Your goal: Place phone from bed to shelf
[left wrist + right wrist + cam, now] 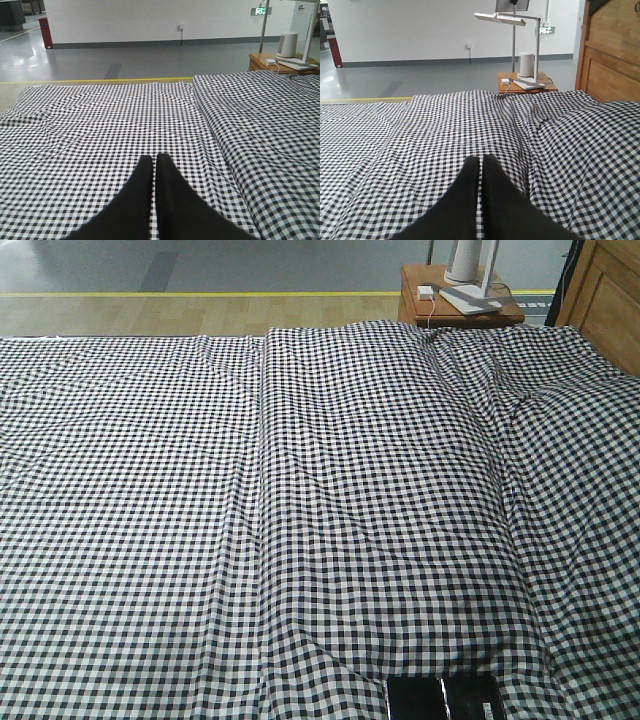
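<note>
1. The left gripper was over the bed, fingers pressed together, holding nothing.
2. The phone lay flat at the bed's near edge, partly cut off by the frame.
3. The right gripper was likewise pressed together and empty.
4. A side table stood beyond the bed's far right corner.

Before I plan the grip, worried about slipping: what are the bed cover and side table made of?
The bed: matte woven cloth, probably cotton, going by its gingham check and soft wrinkles. The side table: brown wood or veneer; grain too small to tell.
</note>
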`<state>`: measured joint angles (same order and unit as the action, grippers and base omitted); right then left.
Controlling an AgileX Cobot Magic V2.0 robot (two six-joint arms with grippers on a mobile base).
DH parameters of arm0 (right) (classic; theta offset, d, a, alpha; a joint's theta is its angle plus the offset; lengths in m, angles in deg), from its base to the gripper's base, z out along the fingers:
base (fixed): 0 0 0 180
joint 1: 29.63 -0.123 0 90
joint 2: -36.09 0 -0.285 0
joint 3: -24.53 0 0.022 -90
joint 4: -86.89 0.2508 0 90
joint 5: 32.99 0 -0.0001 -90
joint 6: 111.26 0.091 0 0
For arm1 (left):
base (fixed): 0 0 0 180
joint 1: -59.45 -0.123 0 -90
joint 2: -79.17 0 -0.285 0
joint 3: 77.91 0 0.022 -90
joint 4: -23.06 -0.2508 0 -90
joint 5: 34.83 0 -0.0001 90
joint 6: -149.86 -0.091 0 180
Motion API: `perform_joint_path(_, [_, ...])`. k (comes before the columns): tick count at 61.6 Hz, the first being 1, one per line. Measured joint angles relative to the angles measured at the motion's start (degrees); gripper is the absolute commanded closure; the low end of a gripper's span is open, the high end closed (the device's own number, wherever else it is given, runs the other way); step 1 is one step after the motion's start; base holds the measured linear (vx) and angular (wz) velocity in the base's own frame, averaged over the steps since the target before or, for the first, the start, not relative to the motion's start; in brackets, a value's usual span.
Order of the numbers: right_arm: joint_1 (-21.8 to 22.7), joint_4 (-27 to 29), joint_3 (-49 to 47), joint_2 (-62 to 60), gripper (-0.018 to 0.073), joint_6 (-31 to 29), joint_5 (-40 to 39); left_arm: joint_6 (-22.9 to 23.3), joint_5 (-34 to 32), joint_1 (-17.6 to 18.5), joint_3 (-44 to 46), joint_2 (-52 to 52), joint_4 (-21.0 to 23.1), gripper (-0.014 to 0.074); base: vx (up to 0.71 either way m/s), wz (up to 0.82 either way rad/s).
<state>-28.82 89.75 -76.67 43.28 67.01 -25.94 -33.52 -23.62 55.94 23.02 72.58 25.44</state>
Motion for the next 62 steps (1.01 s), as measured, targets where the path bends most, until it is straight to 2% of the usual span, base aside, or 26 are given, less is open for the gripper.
perform_joint_path(62, [0.0, 0.0, 0.0, 0.0, 0.0561, 0.0, 0.0, 0.0, 0.0, 0.0, 0.0, 0.0, 0.0, 0.0595, 0.00, 0.00])
